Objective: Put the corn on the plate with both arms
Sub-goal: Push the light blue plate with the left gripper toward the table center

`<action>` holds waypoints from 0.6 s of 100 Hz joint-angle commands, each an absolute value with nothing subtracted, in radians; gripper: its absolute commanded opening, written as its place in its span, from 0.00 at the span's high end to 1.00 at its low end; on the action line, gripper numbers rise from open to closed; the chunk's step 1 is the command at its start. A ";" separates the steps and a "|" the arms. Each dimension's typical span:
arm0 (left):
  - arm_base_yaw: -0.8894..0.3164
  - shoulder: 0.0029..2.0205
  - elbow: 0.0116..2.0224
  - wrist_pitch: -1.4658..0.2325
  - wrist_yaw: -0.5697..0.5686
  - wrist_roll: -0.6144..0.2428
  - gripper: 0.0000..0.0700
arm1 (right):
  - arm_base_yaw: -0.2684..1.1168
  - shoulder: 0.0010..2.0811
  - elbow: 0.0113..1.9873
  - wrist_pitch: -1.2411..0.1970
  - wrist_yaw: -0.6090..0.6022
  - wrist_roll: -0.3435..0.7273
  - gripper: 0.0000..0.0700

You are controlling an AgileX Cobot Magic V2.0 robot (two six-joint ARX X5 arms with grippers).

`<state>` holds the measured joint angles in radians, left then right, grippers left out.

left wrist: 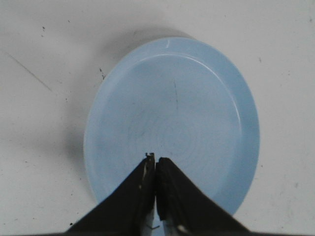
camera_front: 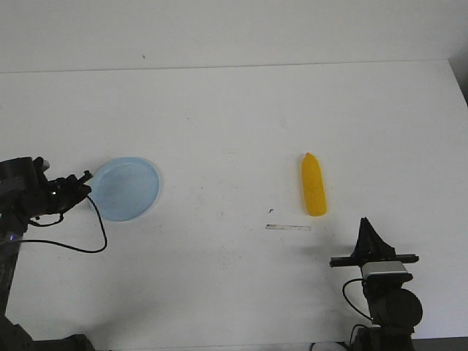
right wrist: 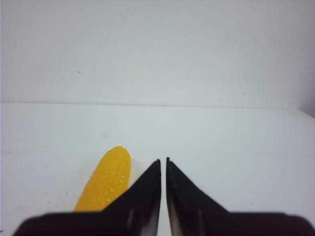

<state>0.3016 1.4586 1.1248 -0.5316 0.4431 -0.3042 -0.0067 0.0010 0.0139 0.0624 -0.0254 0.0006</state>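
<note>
Corn (camera_front: 314,185) untouched (end effectors (right wrist: 163,162) closed, low)

Front camera is looking forward and down over the whole counter (camera_front: 234,110). Left wrist camera is hovering close over the plate (left wrist: 172,123); right wrist camera is sitting low, facing the corn (right wrist: 106,182). Front view is sharing both.

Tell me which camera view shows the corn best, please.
The front view shows it best: the whole corn lies free on the white table, tip pointing away from the robot. The right wrist view shows only part of it, cut off behind the right gripper. The left wrist view does not show it at all.
</note>
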 commanded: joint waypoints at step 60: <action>0.346 1.666 1.141 -0.517 0.434 -0.306 0.69 | -0.006 0.001 0.013 0.073 -0.026 0.010 0.98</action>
<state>0.3470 1.6432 1.1248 -0.5232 0.4343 -0.3256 -0.0067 0.0010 0.0139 0.0620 -0.0254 0.0006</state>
